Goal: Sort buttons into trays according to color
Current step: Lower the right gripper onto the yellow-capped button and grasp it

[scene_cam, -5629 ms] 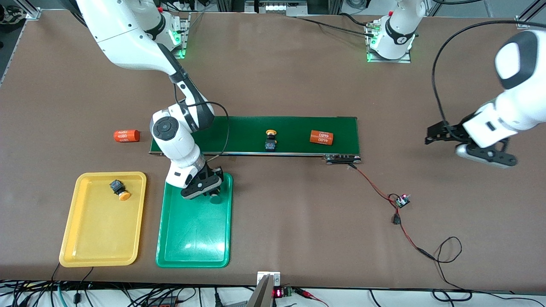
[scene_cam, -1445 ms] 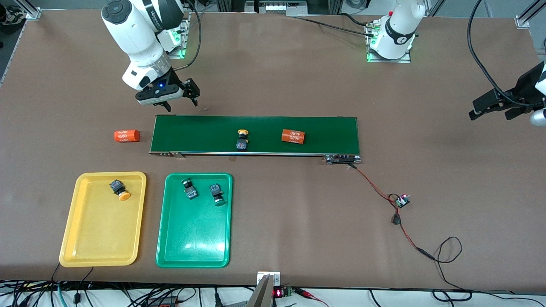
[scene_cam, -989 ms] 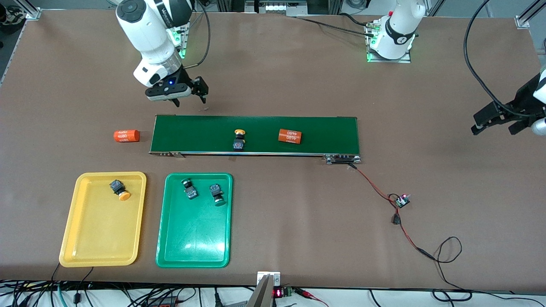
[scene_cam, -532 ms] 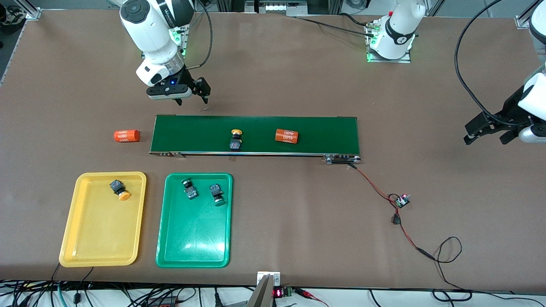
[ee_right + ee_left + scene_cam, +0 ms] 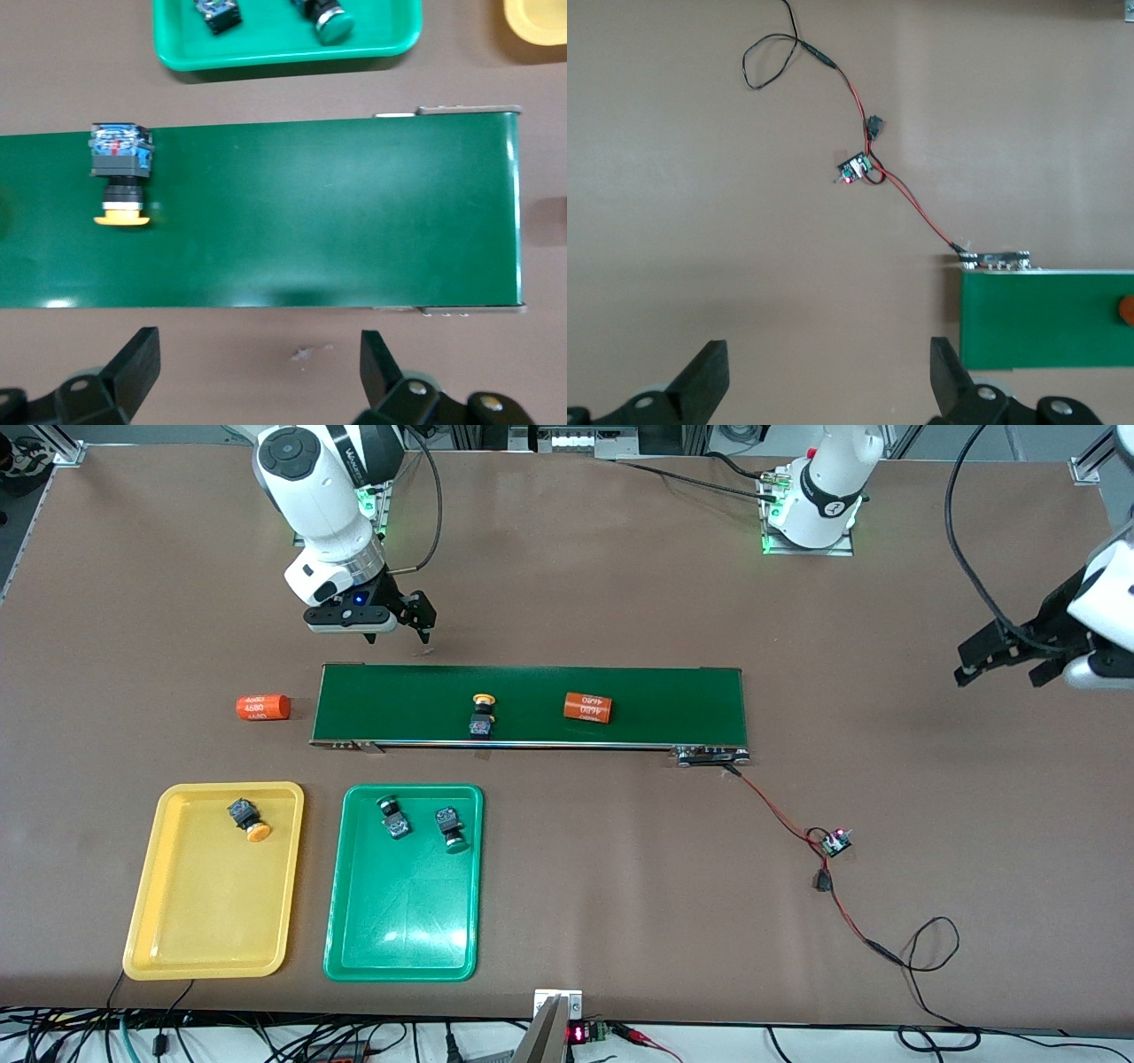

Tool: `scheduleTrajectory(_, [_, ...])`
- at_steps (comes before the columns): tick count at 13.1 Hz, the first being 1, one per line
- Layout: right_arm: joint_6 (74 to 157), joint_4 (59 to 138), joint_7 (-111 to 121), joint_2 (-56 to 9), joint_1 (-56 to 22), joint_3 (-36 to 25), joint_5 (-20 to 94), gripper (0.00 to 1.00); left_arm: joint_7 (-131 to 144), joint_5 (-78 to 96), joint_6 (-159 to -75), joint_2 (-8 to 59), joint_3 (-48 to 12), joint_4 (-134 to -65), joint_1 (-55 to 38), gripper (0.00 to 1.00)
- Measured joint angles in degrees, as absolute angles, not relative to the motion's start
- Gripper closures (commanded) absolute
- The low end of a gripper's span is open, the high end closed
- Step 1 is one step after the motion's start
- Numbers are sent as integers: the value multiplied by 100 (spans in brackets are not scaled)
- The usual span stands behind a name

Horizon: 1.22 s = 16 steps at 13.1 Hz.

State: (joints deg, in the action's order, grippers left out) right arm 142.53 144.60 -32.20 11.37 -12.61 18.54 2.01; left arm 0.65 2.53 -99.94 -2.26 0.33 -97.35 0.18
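Lying on the long dark-green conveyor belt (image 5: 532,706) are a yellow-capped push-button switch (image 5: 482,716) and an orange cylinder (image 5: 588,708) printed "4680"; a second such cylinder (image 5: 262,707) rests on the brown table (image 5: 620,602). The right hand (image 5: 396,622), wide open and empty, hangs over the table just beside the belt, apart from that switch. The left hand (image 5: 1001,662), also open and empty, hovers over the left arm's end of the table; one yellow switch (image 5: 247,818) lies in the yellow plastic tray (image 5: 213,948), two green switches (image 5: 392,818) (image 5: 451,828) in the green tray (image 5: 399,957).

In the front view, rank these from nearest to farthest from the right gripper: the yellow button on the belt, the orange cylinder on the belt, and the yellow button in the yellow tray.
From the right gripper, open above the table beside the conveyor belt:
1. Yellow button on the belt, mid-belt.
2. Orange cylinder on the belt, farther toward the left arm's end.
3. Yellow button in the yellow tray, nearest the front camera.
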Motion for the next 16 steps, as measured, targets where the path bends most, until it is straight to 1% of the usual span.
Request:
scheduleTrajectory(2, [14242,14460,-3564,1084,-1262,1855,-107,0,66,253,-9521,-234,33,-9451,8,0])
scheduleTrajectory(4, [14242,14457,-3625,1057,-1262,1855,-148,0,66,253,-8991,-91,43,-9124,8,0])
scheduleTrajectory(6, [14245,14421,-3702,990,-1265,1856,-149,0,66,253,-8717,73,48,-8923,7,0])
scheduleTrajectory(9, [14250,14123,-3845,693,-1284,1866,-252,0,66,253,-8698,117,48,-8868,-8,0])
scheduleTrajectory(11, [14251,13866,-3915,425,-1285,1866,-285,0,66,253,-8802,46,46,-8967,-61,0])
scheduleTrajectory(13, [14263,13621,-4198,108,-1287,1866,-572,0,64,253,-8935,-86,39,-9173,-88,0])
scheduleTrajectory(16, [14289,13165,-4585,-486,-1325,1870,-1026,0,66,253,-8946,-131,32,-9230,-91,0])
